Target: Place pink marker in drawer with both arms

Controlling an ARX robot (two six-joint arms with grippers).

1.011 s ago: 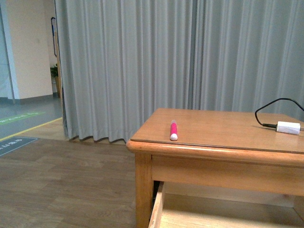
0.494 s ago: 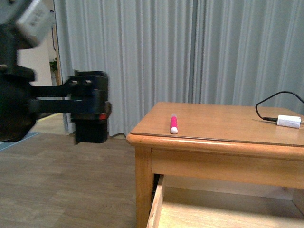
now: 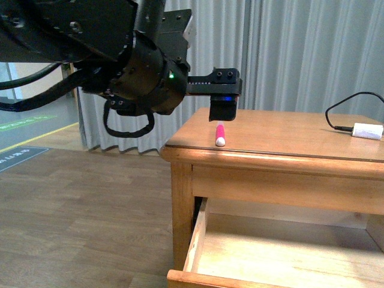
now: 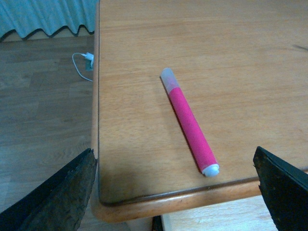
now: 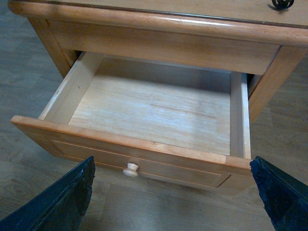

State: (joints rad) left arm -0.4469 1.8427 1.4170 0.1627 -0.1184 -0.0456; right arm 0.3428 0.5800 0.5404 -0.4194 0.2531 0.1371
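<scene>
**A:** Where is the pink marker (image 4: 189,122)?
**B:** You'll find it lying flat on the desk (image 4: 231,43) near the front corner, with its white end toward the edge. Your left fingers (image 4: 62,192) hang above it, spread wide.
**A:** And the drawer (image 5: 168,161)?
**B:** It stands open under the desk. Your right fingers (image 5: 53,197) are spread apart too, above its knobbed front.

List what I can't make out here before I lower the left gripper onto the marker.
1. Gap between left gripper and marker: in the front view they overlap; in the left wrist view the fingers are cut off at the corners.
2. Drawer's back: right wrist view, hidden under the table.
3. Knob: below the front view's bottom edge.
4. Right gripper: absent from the front view; the right wrist view shows only finger ends.
</scene>
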